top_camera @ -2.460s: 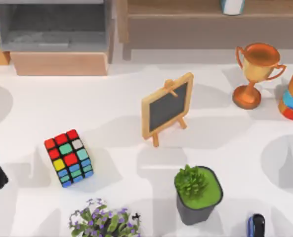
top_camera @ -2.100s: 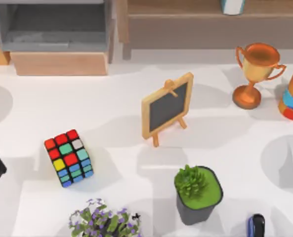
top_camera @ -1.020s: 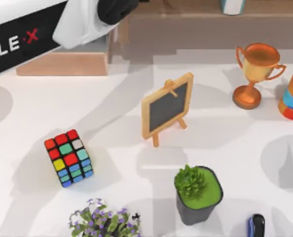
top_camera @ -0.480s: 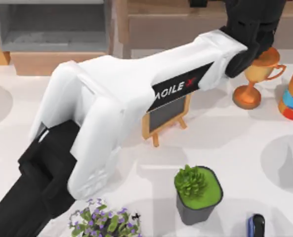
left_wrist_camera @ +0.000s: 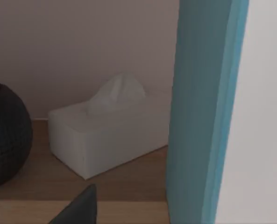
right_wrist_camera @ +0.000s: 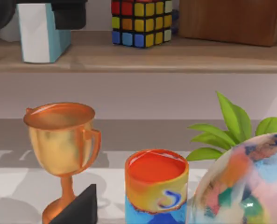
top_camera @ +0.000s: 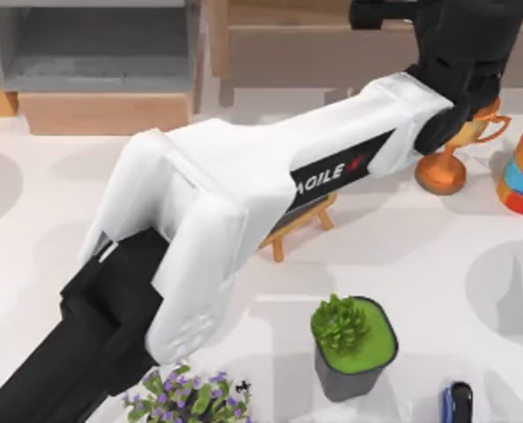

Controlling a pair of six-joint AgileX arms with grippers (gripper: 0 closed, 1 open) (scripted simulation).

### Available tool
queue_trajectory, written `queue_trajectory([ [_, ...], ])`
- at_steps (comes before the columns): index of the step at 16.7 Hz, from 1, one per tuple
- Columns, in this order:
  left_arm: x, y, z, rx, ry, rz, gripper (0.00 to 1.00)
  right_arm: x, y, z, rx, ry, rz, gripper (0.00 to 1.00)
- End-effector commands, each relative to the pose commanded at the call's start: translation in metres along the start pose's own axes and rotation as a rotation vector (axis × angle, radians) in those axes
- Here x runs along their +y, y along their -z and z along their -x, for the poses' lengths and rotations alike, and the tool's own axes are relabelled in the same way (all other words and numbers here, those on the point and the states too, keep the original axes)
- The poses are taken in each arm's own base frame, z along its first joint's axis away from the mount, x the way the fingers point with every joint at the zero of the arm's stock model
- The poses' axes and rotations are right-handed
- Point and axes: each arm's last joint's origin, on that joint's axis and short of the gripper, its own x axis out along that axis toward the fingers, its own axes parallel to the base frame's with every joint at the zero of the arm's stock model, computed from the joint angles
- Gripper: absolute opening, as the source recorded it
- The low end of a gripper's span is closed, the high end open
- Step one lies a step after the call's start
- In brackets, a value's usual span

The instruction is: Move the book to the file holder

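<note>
Top view: the left arm (top_camera: 243, 203) stretches from the lower left corner across the table to the long wooden shelf (top_camera: 332, 44) at the top right, hiding most of the small blackboard (top_camera: 298, 225). The left gripper (right_wrist_camera: 69, 14) is at the shelf, right at the book (right_wrist_camera: 41, 32); whether its fingers are apart or closed cannot be told. The book stands upright on the shelf board, teal cover beside white page edges, and its cover (left_wrist_camera: 201, 112) looms close in the left wrist view. On the same shelf: a white tissue box (left_wrist_camera: 105, 130), a dark textured ball (left_wrist_camera: 5, 135), a colour cube (right_wrist_camera: 140, 21) and a brown wooden box (right_wrist_camera: 229, 18).

The file holder (top_camera: 93, 53), grey with a dark interior and a light wooden base, stands at the top left of the table, well apart from the book.

On the table's right side are a copper trophy (top_camera: 451, 154) and a painted cup (right_wrist_camera: 156, 186). A dark pot (top_camera: 354, 348) holds a green plant.
</note>
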Motion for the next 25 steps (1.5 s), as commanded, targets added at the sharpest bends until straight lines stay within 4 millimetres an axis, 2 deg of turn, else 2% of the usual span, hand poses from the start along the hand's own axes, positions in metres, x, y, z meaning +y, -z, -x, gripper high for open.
queue_trajectory([
  [10,-0.003,-0.001,-0.016,-0.004,0.003,0.004,1.0,0.0,0.0,0.0,0.0,0.0,0.0,1.0],
  [15,-0.002,-0.002,-0.018,-0.004,0.003,0.004,1.0,0.0,0.0,0.0,0.0,0.0,0.0,1.0],
  [25,-0.002,-0.002,-0.018,-0.004,0.003,0.004,0.25,0.0,0.0,0.0,0.0,0.0,0.0,1.0],
])
